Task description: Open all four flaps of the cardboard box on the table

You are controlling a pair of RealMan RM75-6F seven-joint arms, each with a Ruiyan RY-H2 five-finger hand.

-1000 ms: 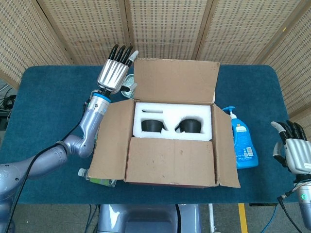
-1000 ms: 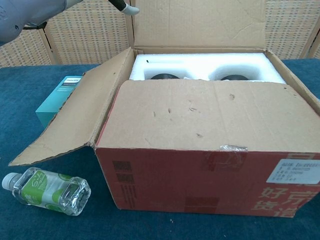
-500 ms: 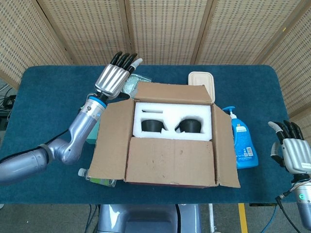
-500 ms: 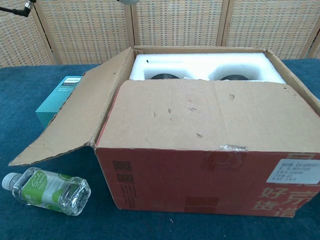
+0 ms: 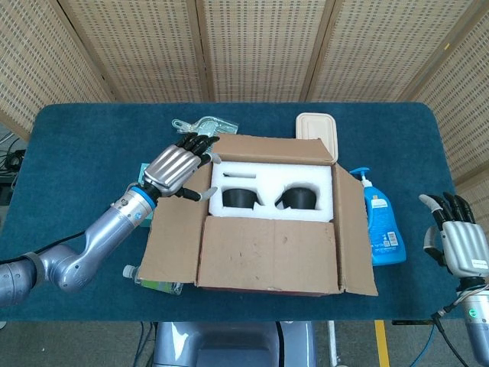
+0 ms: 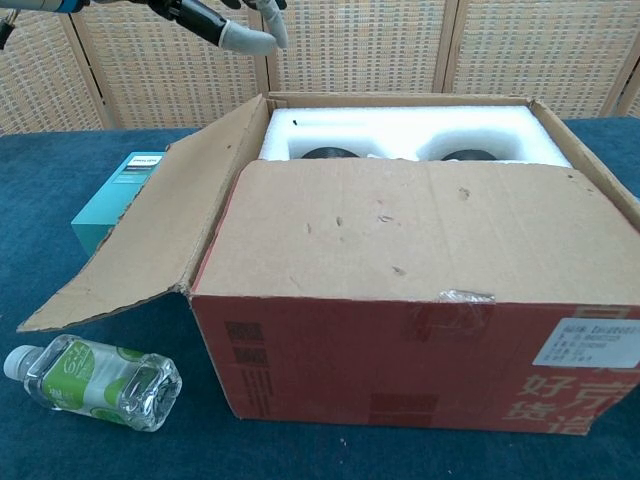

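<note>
While our left hand [image 5: 174,167] hovers spread over the cardboard box [image 5: 269,222], our empty right hand [image 5: 458,238] shows only at the frame edge.

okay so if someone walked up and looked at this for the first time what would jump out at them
The big open cardboard box mid-table, its flaps spread and white foam holding two black items inside. The left hand hovers over the box's far-left corner, holding nothing. A blue bottle lies right of the box, and a clear water bottle at its front-left.
</note>
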